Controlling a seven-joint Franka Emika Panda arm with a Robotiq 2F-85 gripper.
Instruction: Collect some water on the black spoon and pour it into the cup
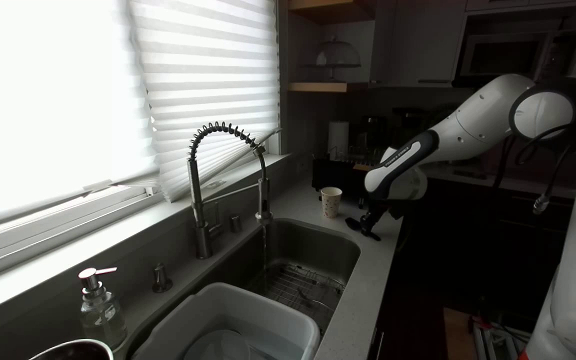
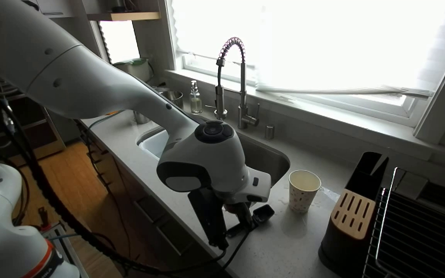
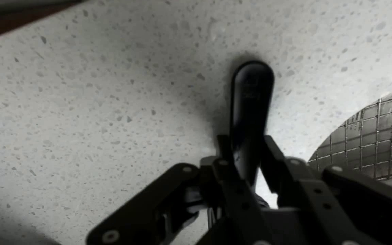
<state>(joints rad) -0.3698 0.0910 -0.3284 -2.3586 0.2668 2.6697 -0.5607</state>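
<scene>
At lower centre of the wrist view, claw (image 3: 247,144) pinches black spoon (image 3: 251,109). Likely grasp step; next: lift, carry under running water (image 1: 264,245). Cup (image 1: 331,202) right of centre in an exterior view.

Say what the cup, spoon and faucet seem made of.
Cup: probably paper, matte, by its thin wall and printed flecks. Spoon: perhaps plastic or coated metal, by its smooth black sheen. Faucet: likely brushed metal, by its dull grey glint.

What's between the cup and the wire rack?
A black holder with a slotted wooden top stands between the cup and the wire rack, in an exterior view.
</scene>
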